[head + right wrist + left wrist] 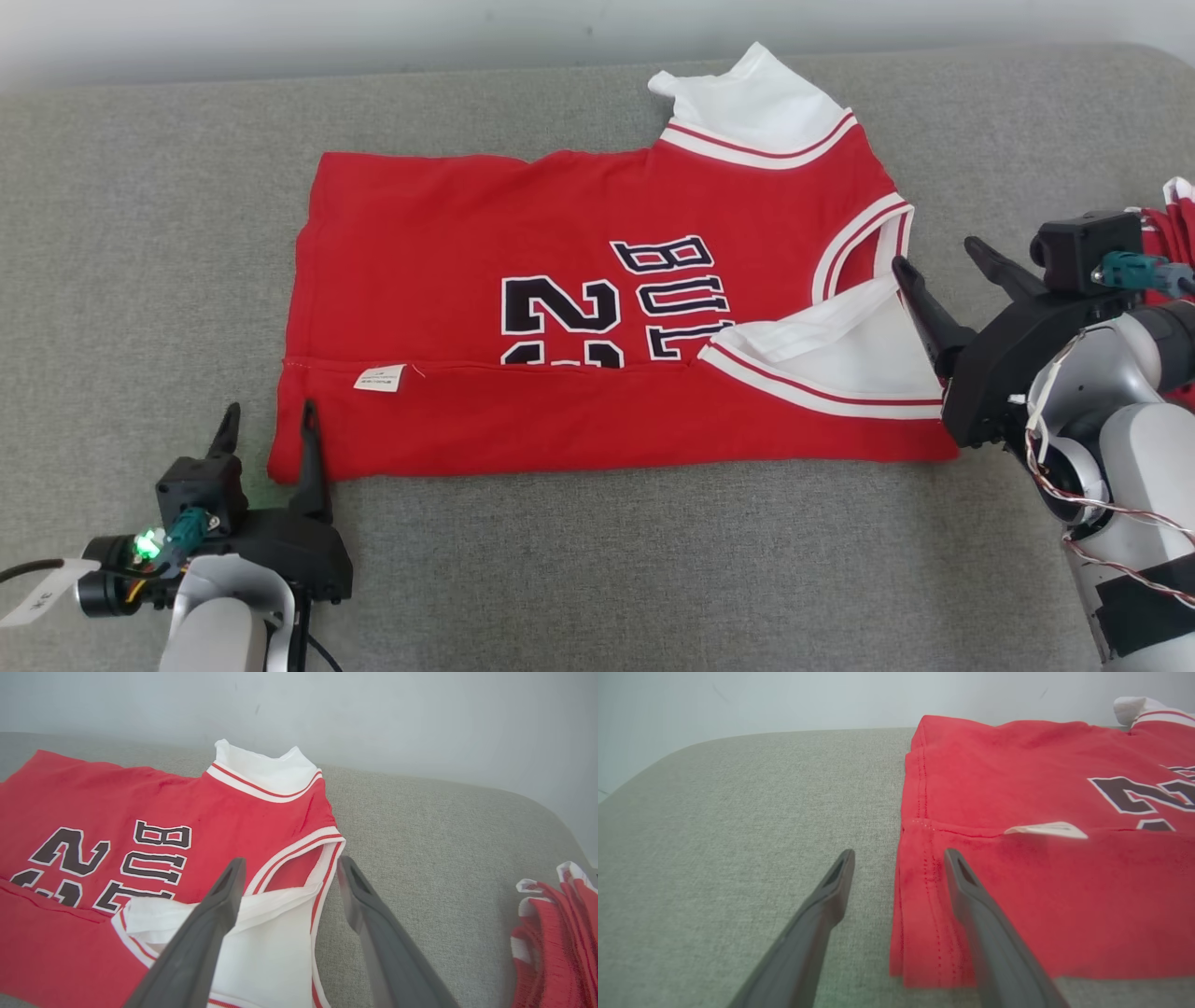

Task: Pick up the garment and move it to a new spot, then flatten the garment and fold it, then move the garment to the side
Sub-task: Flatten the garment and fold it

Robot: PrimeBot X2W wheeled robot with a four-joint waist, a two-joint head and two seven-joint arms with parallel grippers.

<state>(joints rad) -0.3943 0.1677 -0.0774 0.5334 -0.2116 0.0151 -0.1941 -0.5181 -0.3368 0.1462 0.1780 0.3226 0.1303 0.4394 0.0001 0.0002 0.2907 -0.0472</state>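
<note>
Jersey [560, 308] lies flat mid-frame on the cushion [140, 233], its lower strip folded up: 1 fold looks done. Left gripper [269, 411], lower left, and right gripper [934, 252], right edge, stand wide, empty. Further folds and the side move are left.

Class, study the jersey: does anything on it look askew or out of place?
Yes. The far white sleeve sticks out from the jersey, while the near sleeve lies folded in. A label shows on the folded flap.
</note>
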